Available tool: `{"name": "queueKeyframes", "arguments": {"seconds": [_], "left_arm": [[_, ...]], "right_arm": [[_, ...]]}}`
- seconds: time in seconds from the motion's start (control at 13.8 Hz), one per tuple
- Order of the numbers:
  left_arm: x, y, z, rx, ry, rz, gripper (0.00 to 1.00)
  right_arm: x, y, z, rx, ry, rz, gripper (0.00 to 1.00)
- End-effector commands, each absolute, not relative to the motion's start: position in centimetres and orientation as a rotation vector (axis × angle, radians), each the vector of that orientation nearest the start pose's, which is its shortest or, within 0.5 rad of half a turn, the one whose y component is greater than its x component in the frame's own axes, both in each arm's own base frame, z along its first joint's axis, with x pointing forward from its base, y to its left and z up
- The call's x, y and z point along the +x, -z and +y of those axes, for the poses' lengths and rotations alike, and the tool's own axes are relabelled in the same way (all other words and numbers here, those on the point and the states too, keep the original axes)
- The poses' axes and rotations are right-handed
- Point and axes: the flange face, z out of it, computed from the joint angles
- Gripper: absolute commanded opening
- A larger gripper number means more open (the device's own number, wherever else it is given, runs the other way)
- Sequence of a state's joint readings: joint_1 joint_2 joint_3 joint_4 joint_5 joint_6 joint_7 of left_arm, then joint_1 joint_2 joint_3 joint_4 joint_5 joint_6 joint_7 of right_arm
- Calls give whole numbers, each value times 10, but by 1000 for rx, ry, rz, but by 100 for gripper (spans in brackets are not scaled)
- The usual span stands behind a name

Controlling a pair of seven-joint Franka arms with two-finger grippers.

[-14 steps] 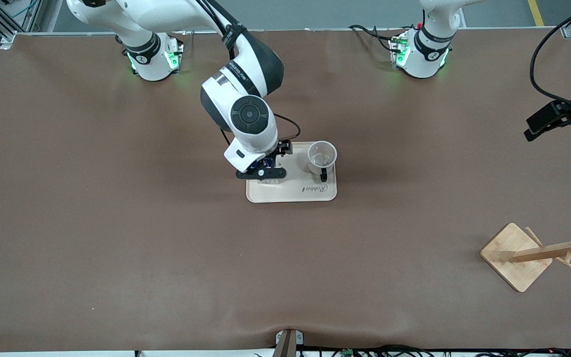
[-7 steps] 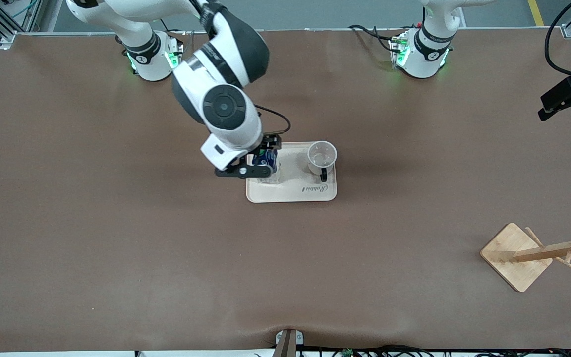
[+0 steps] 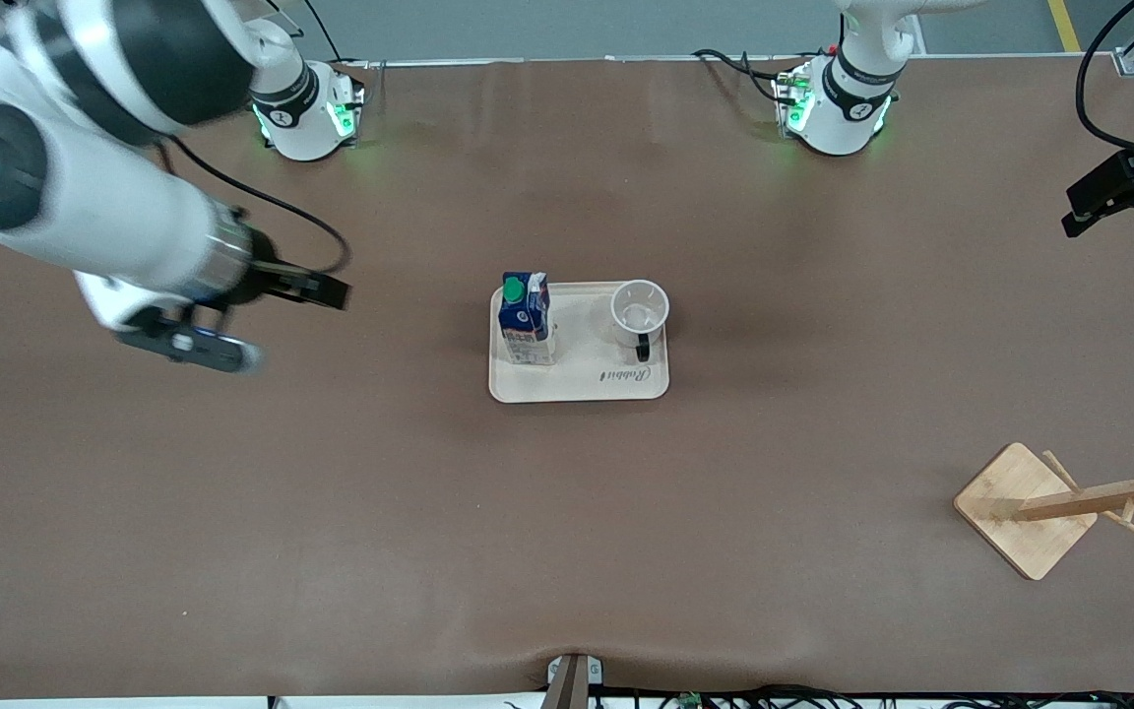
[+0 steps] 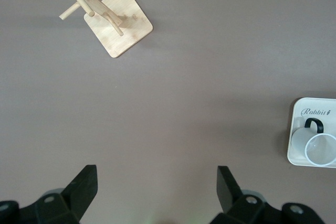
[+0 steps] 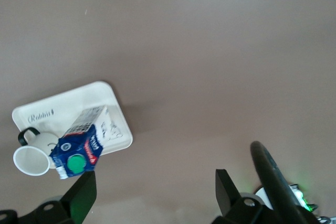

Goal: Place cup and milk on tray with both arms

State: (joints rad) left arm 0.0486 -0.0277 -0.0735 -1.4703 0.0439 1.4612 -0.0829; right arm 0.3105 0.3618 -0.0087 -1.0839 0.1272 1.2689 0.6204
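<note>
The cream tray (image 3: 579, 382) lies mid-table. The milk (image 3: 526, 320) stands upright on the tray's end toward the right arm. The cup (image 3: 639, 313) stands upright on the tray's end toward the left arm, with its handle toward the front camera. My right gripper (image 3: 326, 291) is open and empty, up over bare table toward the right arm's end. Its wrist view shows the open gripper (image 5: 152, 187), the milk (image 5: 79, 150), the cup (image 5: 31, 160) and the tray (image 5: 79, 103). My left gripper (image 3: 1079, 209) is open and empty over the left arm's end of the table; its wrist view shows the open gripper (image 4: 157, 182), the cup (image 4: 317, 148) and the tray (image 4: 315, 113).
A wooden rack (image 3: 1025, 507) with pegs on a square base stands near the front camera at the left arm's end; it also shows in the left wrist view (image 4: 118, 22). The two green-lit arm bases stand along the table's edge farthest from the front camera.
My right gripper let go of the milk, which now stands alone on the tray, and swung up and away toward the right arm's end. The left gripper drifted slightly.
</note>
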Motion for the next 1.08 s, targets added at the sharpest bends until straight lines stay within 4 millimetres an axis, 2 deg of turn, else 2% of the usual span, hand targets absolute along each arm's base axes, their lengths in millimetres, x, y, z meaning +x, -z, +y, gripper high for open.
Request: {"name": "queueKeyframes", "arguments": {"seconds": [0.0, 0.14, 0.36, 0.43, 0.58, 0.8, 0.94, 1.01], "left_arm": [[529, -679, -10, -3091, 30, -82, 100], [529, -680, -9, -3094, 34, -84, 100], [530, -678, -9, -3105, 31, -85, 100], [531, -678, -9, -3105, 29, -85, 100], [531, -677, -11, -3105, 26, -80, 100], [531, -677, -10, -3105, 24, -83, 100], [530, -677, -11, -3105, 24, -80, 100], [530, -677, -12, -3105, 24, -78, 100]], "right_arm": [[571, -644, 166, -3068, -248, 509, 100], [550, -668, 147, -3091, -182, 546, 100], [520, -678, 127, -3168, -127, 563, 100], [511, -680, 112, -3172, -123, 526, 100], [496, -675, 62, -3162, -166, 541, 100], [502, -677, 15, -3170, -127, 202, 100], [506, -676, 6, -3170, -111, 147, 100], [507, -678, 9, -3174, -104, 133, 100]]}}
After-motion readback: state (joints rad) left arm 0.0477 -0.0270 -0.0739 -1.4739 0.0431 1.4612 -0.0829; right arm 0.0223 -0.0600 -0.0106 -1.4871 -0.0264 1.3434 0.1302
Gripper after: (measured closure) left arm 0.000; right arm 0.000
